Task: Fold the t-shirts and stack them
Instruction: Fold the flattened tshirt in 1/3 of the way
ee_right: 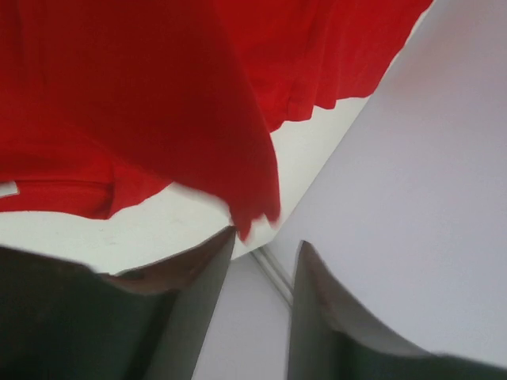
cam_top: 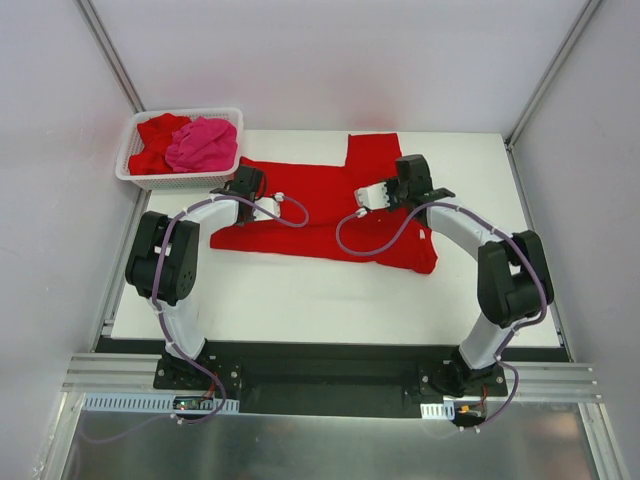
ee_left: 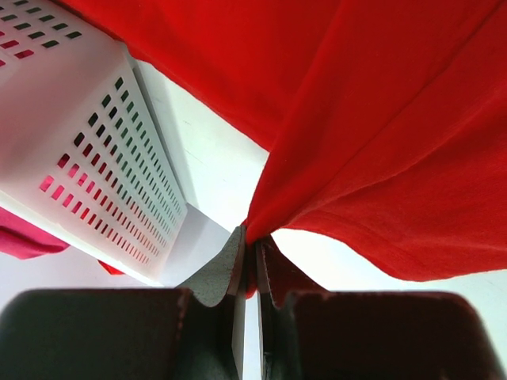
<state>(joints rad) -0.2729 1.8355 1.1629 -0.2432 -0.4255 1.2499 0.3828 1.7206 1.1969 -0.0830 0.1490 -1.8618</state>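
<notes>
Top view: a red t-shirt (cam_top: 320, 215) lay spread mid-frame on the table (cam_top: 300, 300); a basket (cam_top: 128, 165) at upper left held a pink t-shirt (cam_top: 203, 143). Bare table toward the bottom gave you room to fold.

Left wrist view: your left gripper (ee_left: 252, 241) was clenched on the shirt's edge, the basket close at left; steer clear of it.

Right wrist view: your right gripper (ee_right: 265, 241) stood parted, a blurred cloth corner just above it, apparently released. Regrip that corner before folding.
</notes>
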